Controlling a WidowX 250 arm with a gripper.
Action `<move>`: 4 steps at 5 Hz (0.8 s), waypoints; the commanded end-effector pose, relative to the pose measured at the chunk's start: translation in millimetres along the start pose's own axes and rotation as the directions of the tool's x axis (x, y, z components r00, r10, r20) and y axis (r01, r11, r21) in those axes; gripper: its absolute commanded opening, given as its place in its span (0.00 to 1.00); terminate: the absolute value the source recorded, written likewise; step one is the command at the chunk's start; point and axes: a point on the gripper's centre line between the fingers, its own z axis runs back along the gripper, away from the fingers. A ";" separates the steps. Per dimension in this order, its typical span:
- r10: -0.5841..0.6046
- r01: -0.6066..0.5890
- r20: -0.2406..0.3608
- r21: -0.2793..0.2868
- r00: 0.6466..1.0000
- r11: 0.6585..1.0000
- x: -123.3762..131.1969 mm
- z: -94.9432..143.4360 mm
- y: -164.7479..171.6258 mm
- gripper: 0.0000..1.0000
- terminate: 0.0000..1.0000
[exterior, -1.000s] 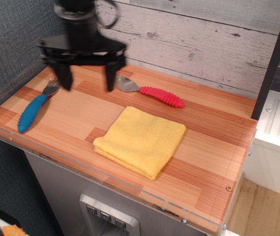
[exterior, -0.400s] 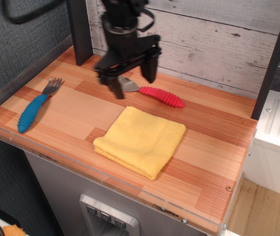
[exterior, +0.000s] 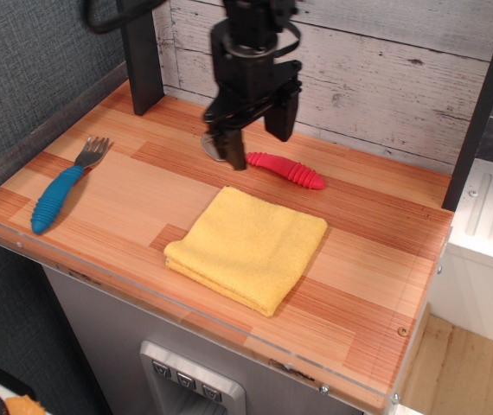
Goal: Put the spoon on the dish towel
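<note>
The spoon [exterior: 285,169] lies flat near the back of the wooden table, red ribbed handle pointing right; its metal bowl [exterior: 211,145] is partly hidden behind my gripper's near finger. The yellow dish towel [exterior: 246,246] lies folded in the middle of the table, in front of the spoon. My gripper [exterior: 259,141] is open and empty. It hangs over the spoon's bowl end, one finger [exterior: 234,149] in front of the spoon and the other [exterior: 284,121] behind it. How high it stands above the spoon I cannot tell.
A blue-handled fork [exterior: 59,192] lies at the left of the table. A dark post [exterior: 140,56] stands at the back left corner. A grey plank wall [exterior: 385,69] runs behind the table. A white unit [exterior: 489,233] stands to the right.
My gripper has moved right, from above the fork side to over the spoon's bowl end, and it stays open. Spoon, towel and fork have not moved.
</note>
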 end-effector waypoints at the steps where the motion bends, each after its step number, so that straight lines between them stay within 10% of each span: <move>1: 0.072 -0.072 0.005 -0.017 0.997 0.997 10.7 -8.3 -11.1 1.00 0.00; 4: 0.172 -0.172 -0.052 0.011 0.984 0.985 16.5 -29.5 -17.5 1.00 0.00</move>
